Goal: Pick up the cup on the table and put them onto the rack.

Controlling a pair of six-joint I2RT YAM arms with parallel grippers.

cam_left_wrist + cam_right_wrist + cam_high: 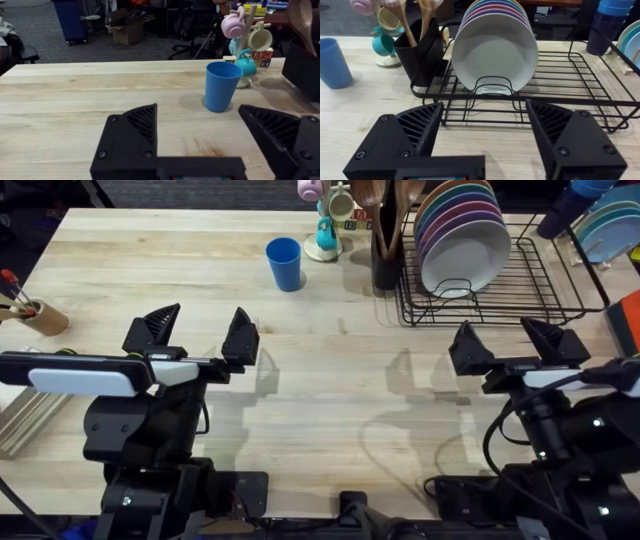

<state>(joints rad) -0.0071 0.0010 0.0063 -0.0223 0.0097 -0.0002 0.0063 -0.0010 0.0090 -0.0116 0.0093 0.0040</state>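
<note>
Seen from overhead, the cup (284, 262) stands upright on the table (320, 380), mouth up and long axis vertical, just beside a small mug tree (325, 225) and well apart from the rack (500, 280), which sits on the far side of a dark utensil holder (385, 255) from it. The rack carries a row of coloured plates with a white plate (465, 255) at the front. The pale plank tabletop shows clear grain, and a small container of tools (35, 315) rests at its edge, far from the cup. The left gripper (197, 335) hovers over the wood on the near side of the cup, fingers spread wide and empty; the right gripper (515, 345) hangs just short of the rack's near rail, also spread and empty. From the left wrist, the cup (221, 86) stands apart beyond the parted fingers (132, 135), touching neither, with pink, cream and teal mugs on the mug tree (245, 45) close behind it, and boxes and office chairs in the room past the table's edge. From the right wrist, the rack (530, 100) lies directly ahead of the released fingers (410, 130), the white plate (495, 55) upright in its slots, the utensil holder (422, 52) against its side and the cup (334, 62) to the left of that holder.
</note>
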